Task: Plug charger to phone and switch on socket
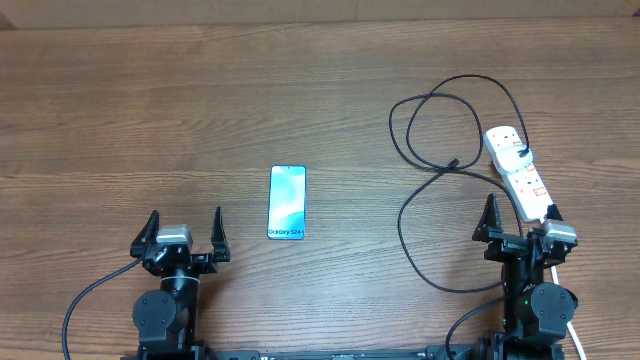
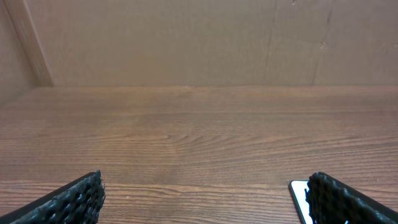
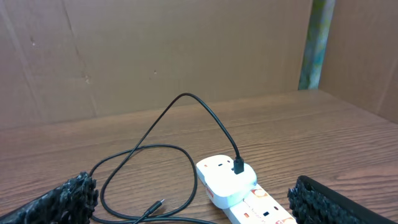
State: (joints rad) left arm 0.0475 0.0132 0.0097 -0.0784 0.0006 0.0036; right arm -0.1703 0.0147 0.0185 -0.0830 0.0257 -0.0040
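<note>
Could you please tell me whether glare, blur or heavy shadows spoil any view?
Overhead: even light, sharp; the phone screen shows no glare. Left wrist: soft, flat light; fingers dark, texture visible. Right wrist: socket and charger crisp, faint shadows only.

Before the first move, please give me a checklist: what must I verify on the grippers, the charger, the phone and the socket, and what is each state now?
1. Left gripper and right gripper open and empty: ok.
2. Charger adapter seated in the socket: ok.
3. Connector tip lying loose, not in the phone: ok.
4. Phone flat, screen up, uncovered: ok.
5. Which phone edge has the port: cannot tell.
6. Socket switch position: cannot tell.
</note>
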